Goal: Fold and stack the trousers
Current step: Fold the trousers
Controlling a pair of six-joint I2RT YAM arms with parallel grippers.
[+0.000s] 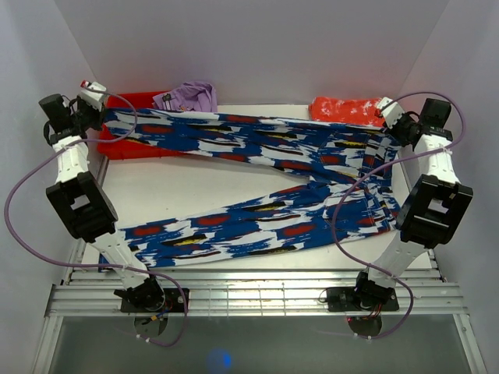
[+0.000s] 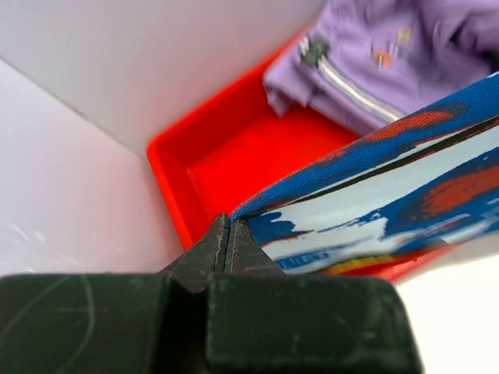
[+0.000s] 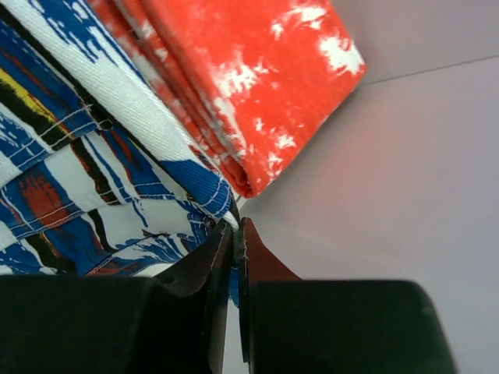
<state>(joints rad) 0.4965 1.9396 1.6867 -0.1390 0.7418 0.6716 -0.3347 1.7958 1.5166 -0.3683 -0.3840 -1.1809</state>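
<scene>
The trousers (image 1: pixel 265 148) are pinched far left in the jaws of the left gripper (image 2: pixel 228 227) and, apparently, far right in those of the right gripper (image 3: pixel 236 226).

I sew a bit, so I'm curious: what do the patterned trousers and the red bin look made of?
The trousers: thin woven cloth, perhaps cotton or a blend, matte; a fine diagonal weave and stitched seams show in the right wrist view. The red bin: probably moulded plastic, smooth and slightly glossy, with rounded corners and even colour.

Plain white walls (image 1: pixel 249 47) enclose an evenly lit white table (image 1: pixel 183 187).
</scene>
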